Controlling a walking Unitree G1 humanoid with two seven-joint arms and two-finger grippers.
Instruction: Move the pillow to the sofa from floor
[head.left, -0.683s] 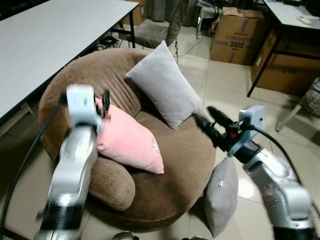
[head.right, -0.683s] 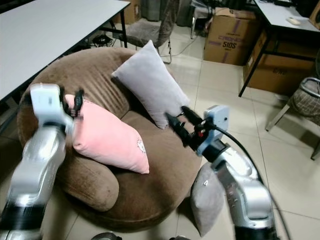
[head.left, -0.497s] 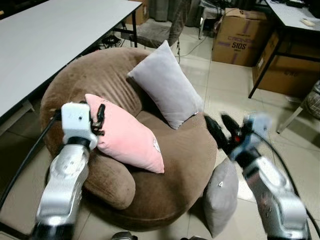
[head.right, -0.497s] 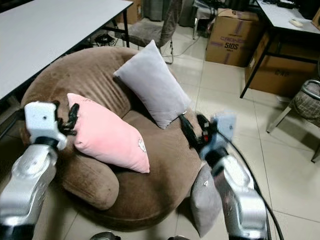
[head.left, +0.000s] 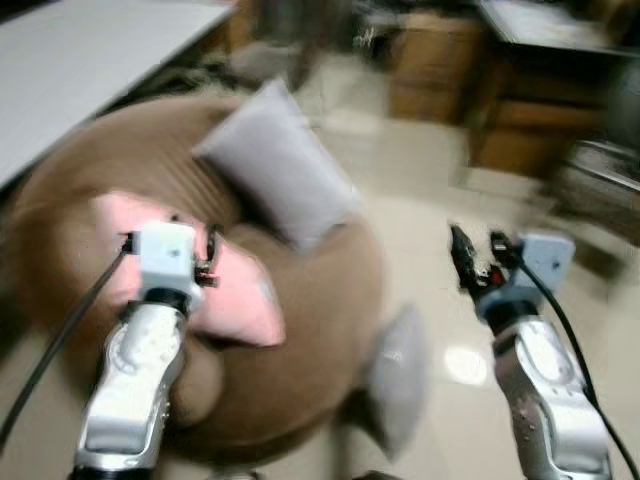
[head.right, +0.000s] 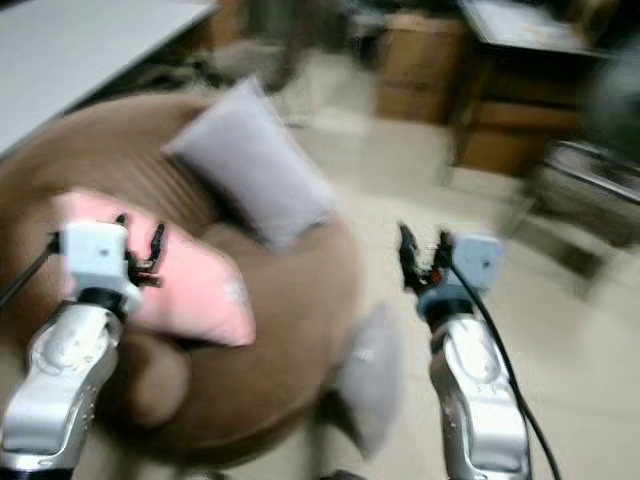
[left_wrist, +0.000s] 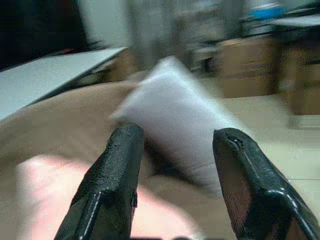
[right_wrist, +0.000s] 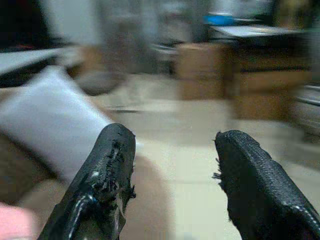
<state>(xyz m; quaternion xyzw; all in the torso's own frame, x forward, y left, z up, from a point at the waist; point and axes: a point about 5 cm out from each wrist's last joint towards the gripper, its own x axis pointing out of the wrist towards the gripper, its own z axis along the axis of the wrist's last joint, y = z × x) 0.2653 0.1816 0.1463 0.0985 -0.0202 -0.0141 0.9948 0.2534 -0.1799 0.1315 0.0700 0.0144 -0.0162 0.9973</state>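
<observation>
Grey pillow (head.left: 397, 378) on floor, apparently leaning against round brown sofa (head.left: 320, 330); view blurred.

Blurred throughout by motion: boxes (head.left: 432, 62) smeared beyond reading; grey floor pillow (head.left: 397, 378) reduced to a soft smudge.

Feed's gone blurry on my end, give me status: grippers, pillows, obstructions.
Left gripper open, empty, over pink pillow on sofa. Right gripper open, empty, above floor. Grey pillow on floor against sofa. Nothing blocking it.
</observation>
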